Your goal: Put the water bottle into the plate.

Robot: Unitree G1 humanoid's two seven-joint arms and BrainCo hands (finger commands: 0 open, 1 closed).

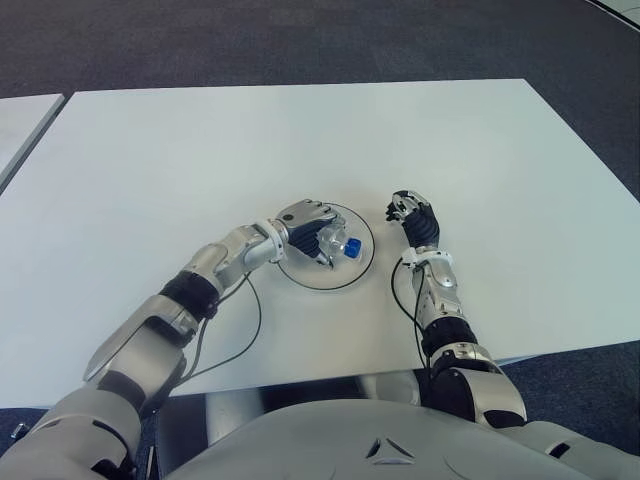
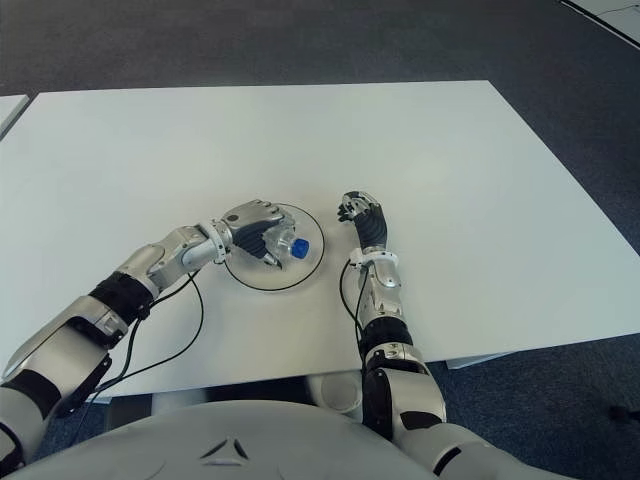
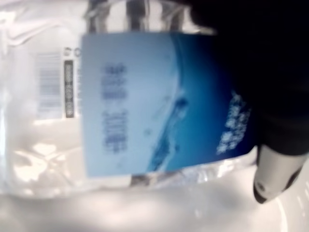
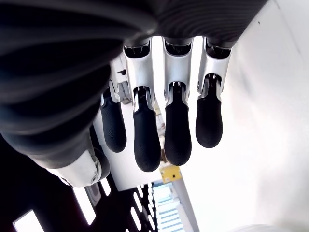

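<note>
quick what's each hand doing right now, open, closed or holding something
Left hand: closed on the water bottle, over the plate.
Right hand: mostly closed, holding nothing, beside the plate on its right.

Both eye views sit on the head, looking forward and steeply down; same white counter [image 1: 480,150], both arms and dark carpet [image 1: 300,40] in each, just shifted sideways. Right eye sees more floor past the counter's right edge. Left wrist cam is pressed right up against the water bottle [image 3: 145,101], label fills the frame, one fingertip [image 3: 273,179] at the edge. Right wrist cam looks along the right hand [image 4: 159,130] from very close, counter surface behind the fingers.
</note>
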